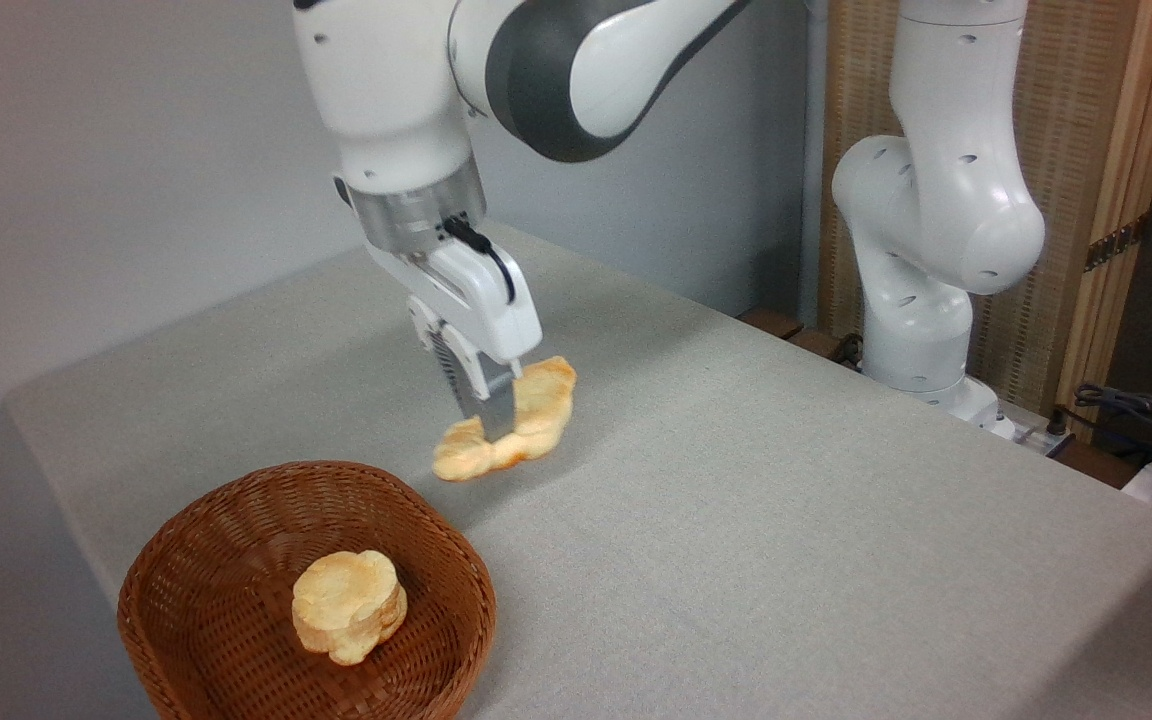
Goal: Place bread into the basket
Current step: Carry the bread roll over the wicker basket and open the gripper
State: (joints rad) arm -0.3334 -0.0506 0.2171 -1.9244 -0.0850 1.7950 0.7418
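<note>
The bread [532,412], a golden braided loaf with toasted patches, hangs in the air above the grey table, tilted with its lower end toward the left. My gripper [492,418] is shut on the loaf's middle, pointing down from the white arm. The round brown wicker basket [204,536] sits at the table's near left corner, below and to the left of the loaf, with a clear gap between them.
A small round scalloped bun [349,605] lies inside the basket. The arm's white base [921,290] stands at the table's far right, with cables [1141,415] beside it. The table's left edge [56,500] runs close behind the basket.
</note>
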